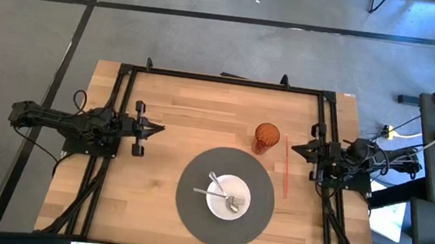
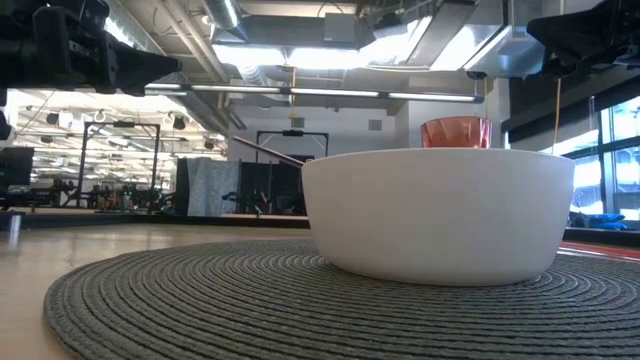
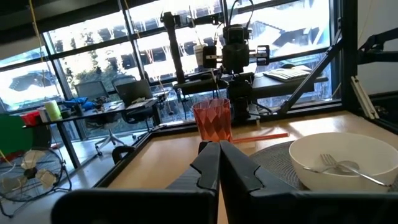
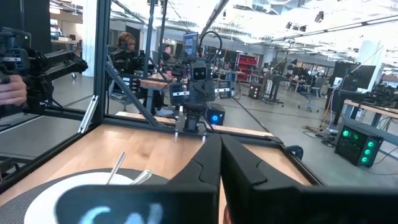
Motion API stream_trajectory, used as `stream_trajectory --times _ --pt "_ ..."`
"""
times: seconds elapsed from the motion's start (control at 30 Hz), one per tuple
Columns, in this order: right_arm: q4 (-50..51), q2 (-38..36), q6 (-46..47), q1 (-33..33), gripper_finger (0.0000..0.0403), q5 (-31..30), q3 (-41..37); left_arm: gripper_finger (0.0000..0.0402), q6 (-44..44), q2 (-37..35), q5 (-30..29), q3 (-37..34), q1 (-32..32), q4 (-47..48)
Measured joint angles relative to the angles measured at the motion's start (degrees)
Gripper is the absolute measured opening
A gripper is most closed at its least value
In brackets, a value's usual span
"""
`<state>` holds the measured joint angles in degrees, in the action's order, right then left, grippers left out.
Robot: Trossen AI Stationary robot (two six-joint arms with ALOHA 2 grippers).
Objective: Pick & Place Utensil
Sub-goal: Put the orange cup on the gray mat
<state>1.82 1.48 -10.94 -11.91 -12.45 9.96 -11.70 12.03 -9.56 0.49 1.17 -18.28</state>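
Bowl (image 2: 438, 215) hiding utensils in low view

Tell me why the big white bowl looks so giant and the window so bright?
In the low view the camera sits right beside the bowl, so it fills the picture over the woven mat; in the left wrist view, daylight glares through the windows behind the orange cup; in the high view, lighting is even.

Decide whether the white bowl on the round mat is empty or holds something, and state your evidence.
Not empty. The white bowl holds two metal utensils; the high view shows them lying inside, handles crossing its rim, and the left wrist view shows a fork in it.
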Motion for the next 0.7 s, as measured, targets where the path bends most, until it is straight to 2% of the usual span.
stream_trajectory --times 0.4,0.6,0.7 --pt "1.7 1.4 1.8 0.0 0.0009 0.5 0.0 0.0002 -0.5 0.0 0.0 0.0 0.0 0.0" --pt "-12.6 8.9 4.4 0.0 0.0014 -0.3 0.1 0.0005 0.4 0.0 0.0 0.0 0.0 0.0" --pt "-14.6 14.7 4.8 0.0 0.0025 -2.6 3.1 0.0002 0.4 0.0 0.0 0.0 0.0 0.0"
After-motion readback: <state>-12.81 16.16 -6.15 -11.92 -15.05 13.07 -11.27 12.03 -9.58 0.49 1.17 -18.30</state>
